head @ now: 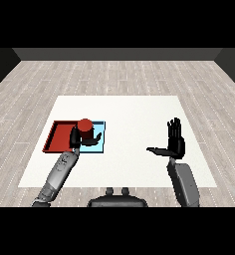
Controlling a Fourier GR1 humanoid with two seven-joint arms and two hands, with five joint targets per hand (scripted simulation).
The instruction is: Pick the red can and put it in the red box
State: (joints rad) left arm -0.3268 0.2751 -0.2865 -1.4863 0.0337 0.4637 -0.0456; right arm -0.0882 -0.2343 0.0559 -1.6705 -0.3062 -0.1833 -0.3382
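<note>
The floor [114, 74] is the largest thing: pale grey wooden planks that run out on all sides of the bench, far beyond both hands, up to a dark wall [117, 54] at the back of the room. The bench [129, 114] is white and plain, and it lies under both hands; most of its bare top is beyond the hands and between them.

The red tray [57, 135] lies flat on the bench, just to the left of the left hand and partly beyond it. The blue tray [100, 130] touches it along one side; it lies under the left hand and shows to the right of that hand.

The left forearm [59, 172] comes in from the lower left corner, the right forearm [184, 182] from the lower right corner.

The right hand [175, 142] is open, its fingers straight and pointing up, its thumb pointing toward the left hand. It holds nothing and is well apart from the trays.

The left hand [82, 139] is curled round the can [85, 127]. The can is red and stands upright in this hand, its top above the fingers. It is over the place where the two trays meet; I cannot tell whether it touches a tray or is lifted.
</note>
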